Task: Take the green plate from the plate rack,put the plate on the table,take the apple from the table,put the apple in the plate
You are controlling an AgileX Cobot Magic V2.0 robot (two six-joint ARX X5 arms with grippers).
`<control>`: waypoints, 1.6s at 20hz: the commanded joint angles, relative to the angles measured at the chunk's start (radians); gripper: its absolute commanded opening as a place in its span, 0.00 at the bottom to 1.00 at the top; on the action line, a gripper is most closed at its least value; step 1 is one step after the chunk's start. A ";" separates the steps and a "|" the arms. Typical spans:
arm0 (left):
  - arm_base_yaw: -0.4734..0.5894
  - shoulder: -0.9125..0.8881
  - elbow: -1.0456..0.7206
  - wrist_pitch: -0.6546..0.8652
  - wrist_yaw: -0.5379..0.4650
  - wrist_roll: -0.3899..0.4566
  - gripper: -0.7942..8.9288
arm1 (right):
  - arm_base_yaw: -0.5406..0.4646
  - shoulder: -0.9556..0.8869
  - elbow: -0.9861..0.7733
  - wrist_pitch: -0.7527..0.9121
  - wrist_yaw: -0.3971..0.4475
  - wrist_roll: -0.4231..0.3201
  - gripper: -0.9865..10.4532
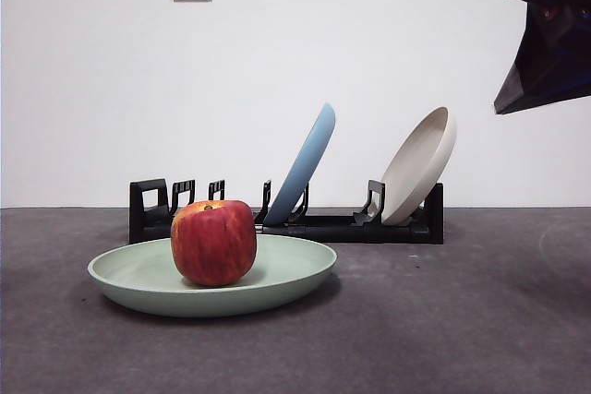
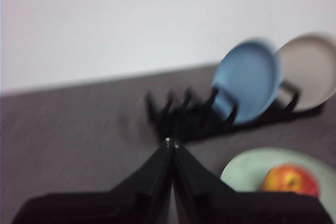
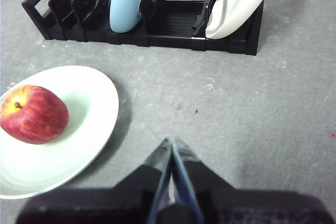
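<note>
Round red apple [image 1: 213, 242] with yellow streaks sits in the wide, pale green plate [image 1: 277, 276] on the dark grey bench [image 1: 462, 320].

Behind them, the long black plastic rack [image 1: 323, 225] holds a light blue plate [image 1: 303, 167] and a beige plate [image 1: 420, 165]. Both the left gripper [image 2: 171, 142] and the right gripper [image 3: 171, 142] are closed tight, hold nothing, and hang apart from the apple.

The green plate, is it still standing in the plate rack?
No, the green plate lies flat on the table in front of the plate rack, with the apple resting in it.
</note>
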 commanded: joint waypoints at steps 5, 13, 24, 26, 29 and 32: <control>0.093 -0.146 -0.216 0.139 -0.005 0.013 0.08 | 0.000 -0.002 -0.001 0.003 0.003 0.010 0.09; 0.077 -0.215 -0.449 0.286 -0.022 -0.005 0.08 | 0.000 -0.003 -0.001 0.003 0.003 0.010 0.09; 0.007 -0.252 -0.478 0.187 -0.155 -0.064 0.08 | 0.001 -0.002 -0.001 0.003 0.003 0.010 0.09; 0.006 -0.252 -0.478 0.192 -0.157 -0.076 0.08 | 0.000 -0.002 0.000 0.003 0.003 0.010 0.09; 0.006 -0.251 -0.478 0.193 -0.160 -0.075 0.08 | 0.000 -0.002 -0.001 0.003 0.003 0.010 0.09; 0.006 -0.251 -0.478 0.194 -0.160 -0.075 0.08 | 0.000 -0.002 -0.001 0.003 0.003 0.010 0.09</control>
